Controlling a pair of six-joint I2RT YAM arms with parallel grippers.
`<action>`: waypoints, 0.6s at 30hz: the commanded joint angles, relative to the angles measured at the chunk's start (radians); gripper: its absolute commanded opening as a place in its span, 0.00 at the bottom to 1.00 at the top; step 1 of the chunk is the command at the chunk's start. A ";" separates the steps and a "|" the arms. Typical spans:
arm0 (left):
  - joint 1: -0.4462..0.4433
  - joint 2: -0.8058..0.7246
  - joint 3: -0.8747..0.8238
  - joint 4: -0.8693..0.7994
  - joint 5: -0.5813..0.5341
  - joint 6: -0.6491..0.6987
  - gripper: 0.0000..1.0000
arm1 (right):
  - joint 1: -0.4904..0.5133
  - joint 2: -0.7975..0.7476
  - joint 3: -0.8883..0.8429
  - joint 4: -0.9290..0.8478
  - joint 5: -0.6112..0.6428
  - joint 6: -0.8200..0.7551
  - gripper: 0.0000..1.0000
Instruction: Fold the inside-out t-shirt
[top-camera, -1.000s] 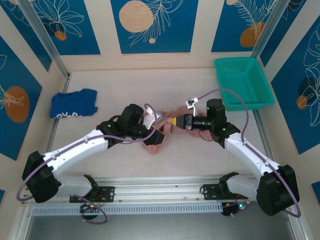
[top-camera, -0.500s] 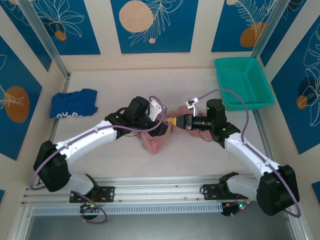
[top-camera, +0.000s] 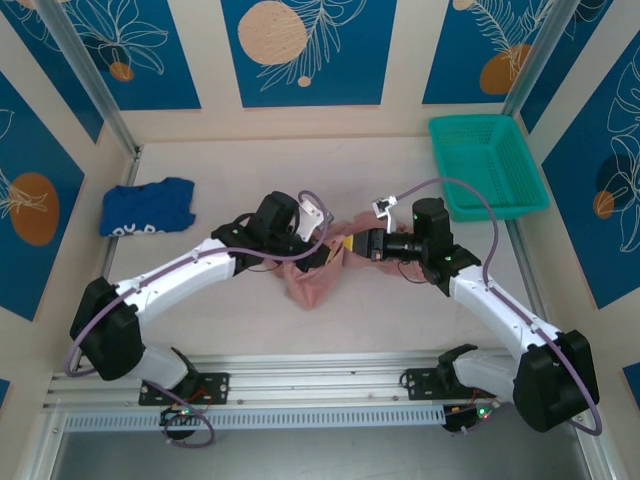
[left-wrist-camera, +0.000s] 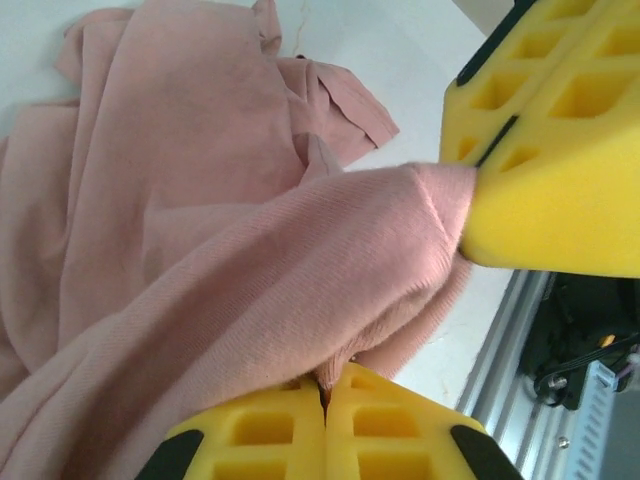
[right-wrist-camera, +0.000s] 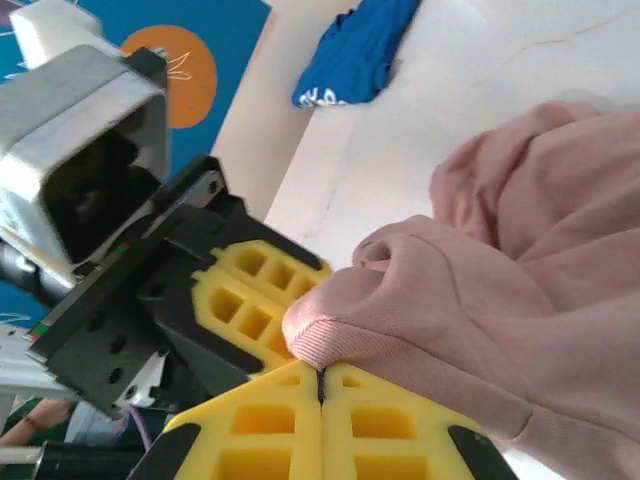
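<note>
Soft matt knit pinched in matt yellow pads

The inside-out t-shirt (left-wrist-camera: 200, 260) is dusty-pink cloth, matt, with a fine ribbed knit and a stitched hem. The pads of the left gripper (left-wrist-camera: 325, 390) and the right gripper (right-wrist-camera: 322, 380) look like matt yellow moulded plastic or foam with open square cells, backed by black plastic. The desk (top-camera: 400, 310) is pale, smooth and matt; a dull metal rail (top-camera: 320, 385) runs along its near edge. The basket (top-camera: 487, 165) by the far right corner is teal plastic mesh; the blue garment (top-camera: 147, 210) is matt cloth
</note>
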 joint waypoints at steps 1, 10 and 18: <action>0.016 -0.069 0.030 0.007 0.076 -0.019 0.00 | 0.035 -0.011 0.085 -0.237 0.233 -0.096 0.00; 0.064 -0.145 0.108 -0.095 0.130 -0.231 0.00 | 0.194 -0.038 0.234 -0.488 0.598 -0.354 0.28; 0.069 -0.129 0.138 -0.113 0.123 -0.277 0.00 | 0.274 -0.217 0.086 -0.228 0.350 -0.456 0.39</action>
